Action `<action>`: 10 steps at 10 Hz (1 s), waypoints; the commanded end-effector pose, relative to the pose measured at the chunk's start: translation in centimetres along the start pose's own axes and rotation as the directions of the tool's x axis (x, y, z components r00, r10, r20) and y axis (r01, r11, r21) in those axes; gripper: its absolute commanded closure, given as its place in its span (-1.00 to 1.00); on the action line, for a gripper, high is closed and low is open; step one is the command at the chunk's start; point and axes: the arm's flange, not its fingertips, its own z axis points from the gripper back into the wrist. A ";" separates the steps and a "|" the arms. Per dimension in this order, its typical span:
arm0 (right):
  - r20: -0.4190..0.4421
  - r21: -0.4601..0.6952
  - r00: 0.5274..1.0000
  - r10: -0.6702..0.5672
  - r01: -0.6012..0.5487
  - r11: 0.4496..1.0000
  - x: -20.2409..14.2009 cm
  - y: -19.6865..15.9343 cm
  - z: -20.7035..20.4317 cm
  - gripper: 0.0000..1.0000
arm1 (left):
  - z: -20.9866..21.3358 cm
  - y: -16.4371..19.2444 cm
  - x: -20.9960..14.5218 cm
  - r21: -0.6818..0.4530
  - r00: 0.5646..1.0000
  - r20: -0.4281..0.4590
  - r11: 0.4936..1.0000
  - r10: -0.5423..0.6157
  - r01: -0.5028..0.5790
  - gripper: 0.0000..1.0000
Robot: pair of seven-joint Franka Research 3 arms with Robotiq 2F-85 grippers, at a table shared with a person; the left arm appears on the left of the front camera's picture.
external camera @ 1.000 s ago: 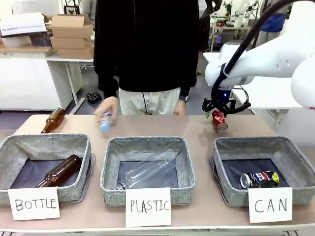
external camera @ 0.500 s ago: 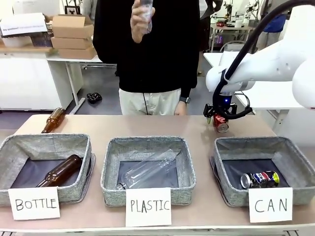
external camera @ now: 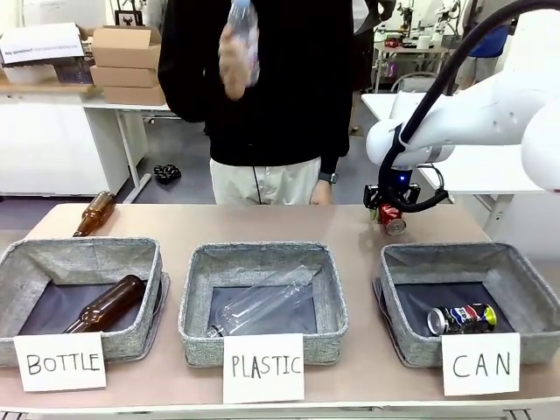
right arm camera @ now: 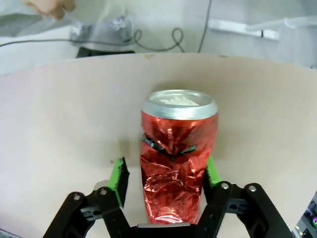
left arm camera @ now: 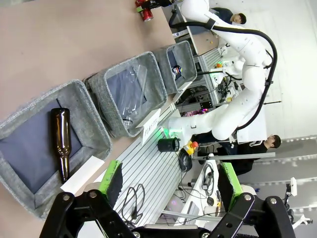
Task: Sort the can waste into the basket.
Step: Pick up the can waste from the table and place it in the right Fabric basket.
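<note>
A crumpled red can lies on the table just behind the grey basket signed "CAN". My right gripper straddles the can, open: one green pad touches its side, the other stands a narrow gap off. A black can with coloured print lies on the basket's dark bottom. My left gripper hangs open and holds nothing, high above the table's left end. From there the red can and the CAN basket show far off.
Grey baskets signed "PLASTIC" and "BOTTLE" stand left of the CAN basket, holding a clear bottle and a brown bottle. Another brown bottle lies at the far left. The person's hand holds a clear bottle at chest height.
The person's hand lifted a clear bottle from the table up to chest height. My right gripper settled lower around the red can and its jaws narrowed.
</note>
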 end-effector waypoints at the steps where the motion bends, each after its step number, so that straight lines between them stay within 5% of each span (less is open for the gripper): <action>1: 0.026 -0.045 1.000 0.013 -0.012 0.999 -1.0 -0.4 0.0 0.29 | 0.2 -0.2 -0.4 -0.002 1.000 -0.008 1.000 -0.014 0.014 -1.00; 2: 0.025 -0.045 1.000 0.013 -0.011 0.999 -0.9 -0.3 -0.1 0.51 | 0.2 -0.2 -0.4 -0.002 1.000 -0.008 1.000 -0.014 0.014 -1.00; 3: 0.029 -0.074 1.000 0.007 -0.005 0.997 -0.9 -0.4 -0.1 1.00 | 0.2 -0.2 -0.4 -0.002 1.000 -0.008 1.000 -0.014 0.014 -1.00; 8: 0.054 -0.019 0.997 0.063 -0.062 0.998 -2.5 0.0 1.8 1.00 | 0.2 -0.2 -0.4 -0.002 1.000 -0.008 1.000 -0.014 0.014 -1.00; 10: 0.149 0.060 0.969 0.198 -0.208 0.976 -9.9 -0.6 10.5 1.00 | 0.2 -0.2 -0.4 -0.002 1.000 -0.008 1.000 -0.014 0.014 -1.00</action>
